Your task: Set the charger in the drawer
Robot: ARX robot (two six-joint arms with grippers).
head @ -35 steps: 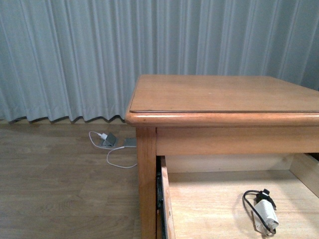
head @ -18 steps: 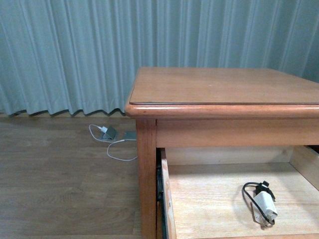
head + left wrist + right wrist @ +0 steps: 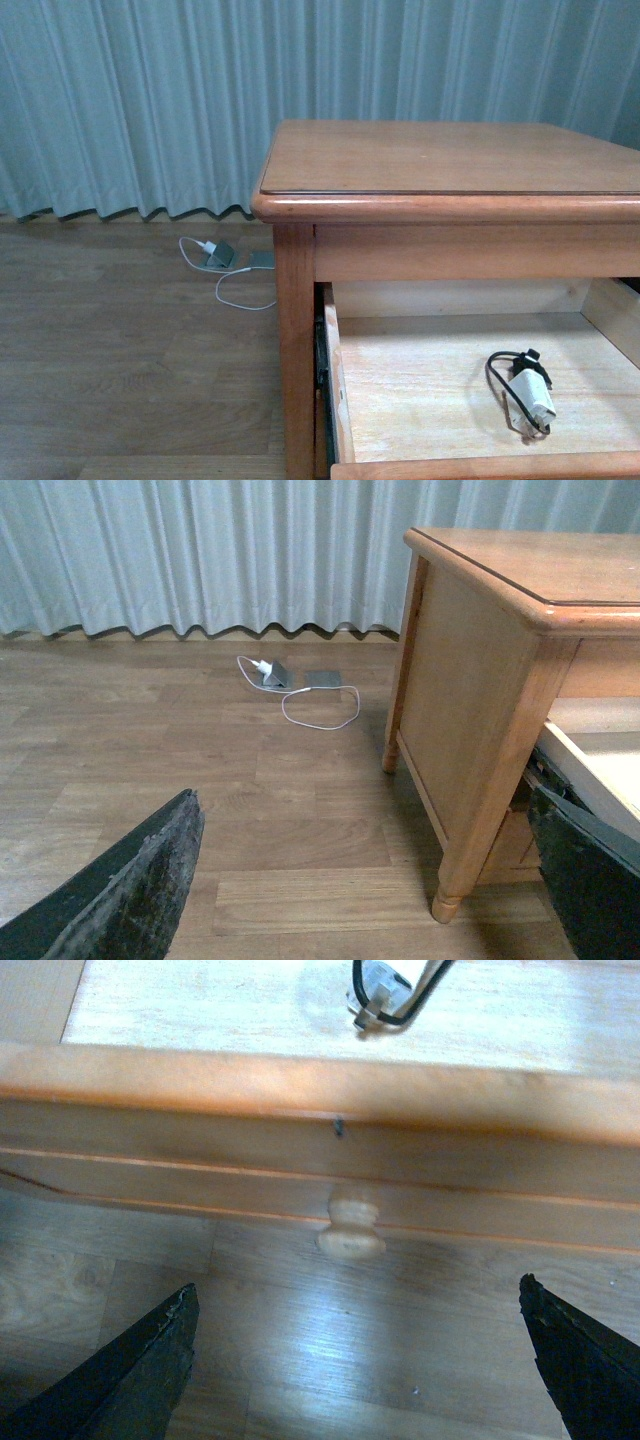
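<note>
The white charger [image 3: 533, 398] with its black cable looped round it lies inside the drawer [image 3: 400, 375], which is pulled out of the wooden table. The right wrist view looks down on the drawer front [image 3: 300, 1150] with its pale round knob [image 3: 350, 1232], and an end of the charger [image 3: 385, 990] shows on the drawer's light wood bottom behind it. My right gripper [image 3: 355, 1360] is open and empty, in front of the knob and apart from it. Beside the table's left side hangs my left gripper [image 3: 365, 880], open and empty above the floor.
The honey-brown table [image 3: 450, 160] stands before a grey-green curtain [image 3: 130, 100]. A white-cabled plug with a grey box [image 3: 220, 255] lies on the wood floor by the curtain. The table's front left leg [image 3: 480, 810] is close to my left gripper.
The front camera's view has shifted, so the table sits higher in the picture and the drawer's front rail now shows. The charger lies where it was in the drawer.
</note>
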